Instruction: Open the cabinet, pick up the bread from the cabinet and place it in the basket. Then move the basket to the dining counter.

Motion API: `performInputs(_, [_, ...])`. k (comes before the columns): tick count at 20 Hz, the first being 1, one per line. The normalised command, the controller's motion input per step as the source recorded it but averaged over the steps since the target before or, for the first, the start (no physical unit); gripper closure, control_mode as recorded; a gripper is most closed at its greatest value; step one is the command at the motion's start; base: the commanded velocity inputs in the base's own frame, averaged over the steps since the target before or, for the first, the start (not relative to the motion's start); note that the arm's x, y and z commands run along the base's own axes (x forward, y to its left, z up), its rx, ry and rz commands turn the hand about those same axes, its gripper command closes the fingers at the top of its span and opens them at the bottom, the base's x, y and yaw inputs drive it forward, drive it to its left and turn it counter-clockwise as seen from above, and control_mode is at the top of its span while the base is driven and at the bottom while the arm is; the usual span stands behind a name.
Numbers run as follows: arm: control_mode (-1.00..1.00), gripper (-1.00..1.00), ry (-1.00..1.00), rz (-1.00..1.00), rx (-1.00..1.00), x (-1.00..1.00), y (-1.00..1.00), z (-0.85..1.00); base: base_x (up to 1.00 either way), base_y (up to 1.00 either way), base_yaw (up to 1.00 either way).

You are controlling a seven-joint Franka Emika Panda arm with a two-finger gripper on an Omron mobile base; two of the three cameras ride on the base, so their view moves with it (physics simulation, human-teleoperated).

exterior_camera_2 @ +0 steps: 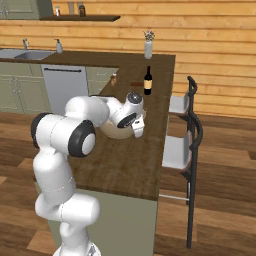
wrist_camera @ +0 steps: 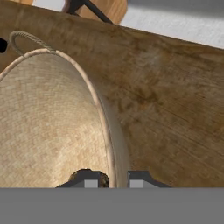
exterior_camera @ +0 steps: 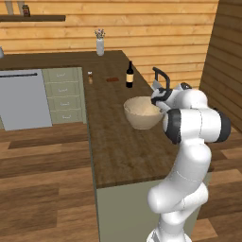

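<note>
The round tan basket (exterior_camera: 142, 113) (exterior_camera_2: 116, 133) is over the dark wood dining counter (exterior_camera: 118, 151) (exterior_camera_2: 130, 165); whether it rests on the top or hangs just above it I cannot tell. My gripper (exterior_camera: 158, 101) (exterior_camera_2: 139, 128) (wrist_camera: 111, 180) is shut on the basket's right rim, with one finger inside the wall and one outside. The hand view looks along the woven inside of the basket (wrist_camera: 52, 131), with the counter (wrist_camera: 175, 109) beyond. A brown crusty bit (wrist_camera: 87, 175) by the inner fingertip may be the bread; the rest is hidden. A strip of green wall cabinet (exterior_camera_2: 20, 7) sits at the top left.
On the far part of the counter stand a dark wine bottle (exterior_camera: 129, 74) (exterior_camera_2: 148, 81), a small jar (exterior_camera: 90, 75) and a white vase (exterior_camera: 99, 45). Bar stools (exterior_camera_2: 180, 150) line the counter's right side. A steel dishwasher (exterior_camera: 23, 99) and drawers stand to the left.
</note>
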Motion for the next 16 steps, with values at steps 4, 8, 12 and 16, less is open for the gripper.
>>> performInputs(4, [-1.00,1.00,-0.01,0.00,-0.05,0.12,0.00,-0.35,0.00,0.00,0.00])
performInputs(8, [-1.00,1.00,-0.01,0.00,-0.02,0.05,0.00,-0.36,0.00,0.00,0.00])
performInputs(12, [-1.00,1.00,-0.04,0.00,-0.02,0.00,0.00,-0.39,0.00,0.00,0.00])
performInputs(16, [-1.00,1.00,-0.07,0.00,-0.02,0.01,0.00,-0.44,0.00,0.00,0.00])
